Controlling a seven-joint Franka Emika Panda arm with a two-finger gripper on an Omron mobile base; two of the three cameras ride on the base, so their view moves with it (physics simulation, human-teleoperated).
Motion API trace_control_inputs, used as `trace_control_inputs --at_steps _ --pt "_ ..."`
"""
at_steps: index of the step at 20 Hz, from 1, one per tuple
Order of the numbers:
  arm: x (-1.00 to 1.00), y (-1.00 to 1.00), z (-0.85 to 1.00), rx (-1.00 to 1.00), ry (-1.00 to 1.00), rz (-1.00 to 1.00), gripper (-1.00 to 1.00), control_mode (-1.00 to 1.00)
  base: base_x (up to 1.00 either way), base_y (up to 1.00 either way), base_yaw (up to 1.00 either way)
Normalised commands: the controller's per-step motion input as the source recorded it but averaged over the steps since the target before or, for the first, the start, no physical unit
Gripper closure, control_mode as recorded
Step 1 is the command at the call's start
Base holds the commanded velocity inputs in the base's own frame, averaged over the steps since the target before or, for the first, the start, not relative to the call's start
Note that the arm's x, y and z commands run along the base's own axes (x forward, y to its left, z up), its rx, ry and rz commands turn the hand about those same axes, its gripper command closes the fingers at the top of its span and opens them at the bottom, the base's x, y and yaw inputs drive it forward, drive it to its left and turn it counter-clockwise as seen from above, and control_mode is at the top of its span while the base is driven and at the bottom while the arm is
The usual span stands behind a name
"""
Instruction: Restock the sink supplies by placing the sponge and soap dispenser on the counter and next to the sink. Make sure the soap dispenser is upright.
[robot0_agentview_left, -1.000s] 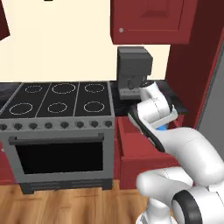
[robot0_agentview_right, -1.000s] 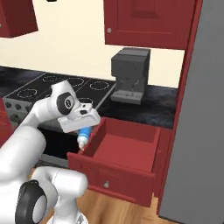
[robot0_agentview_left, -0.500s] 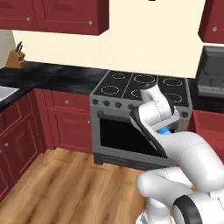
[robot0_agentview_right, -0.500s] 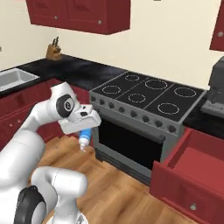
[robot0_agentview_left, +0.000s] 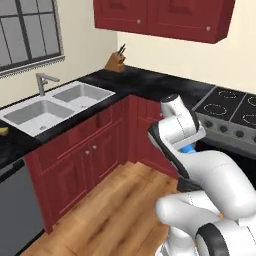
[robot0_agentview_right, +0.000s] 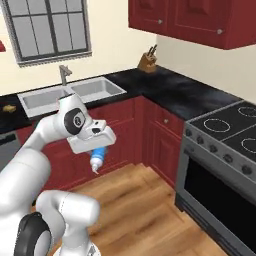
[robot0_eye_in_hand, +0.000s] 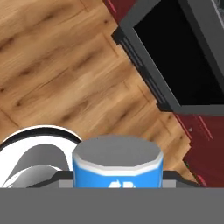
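Blue and white plastic soap bottle (robot0_agentview_right: 98, 159) pinched in end effector (robot0_agentview_right: 95, 150), hanging nozzle-down over the wood floor, well apart from grey metal sink (robot0_agentview_right: 70, 95). Probably light, stiff, slippery; best gripped around the middle.

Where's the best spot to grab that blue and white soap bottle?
Around its round blue middle, where the pincer already grips the blue and white soap bottle. The body is wide and even; the white nozzle end, pointing down now, is too thin. Come from the side, one finger on each side.
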Motion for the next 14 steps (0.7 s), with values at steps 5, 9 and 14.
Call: trace_control_inputs --at_steps 5,9,14 --pt "0.00 0.00 0.00 0.00 0.00 0.00 1.00 1.00 0.77 0.03 0.70" --pt "0.00 0.00 0.00 0.00 0.00 0.00 1.00 1.00 1.00 -0.15 0.69" --pt "0.00 0.00 0.00 0.00 0.00 0.00 1.00 1.00 0.91 -0.13 0.65"
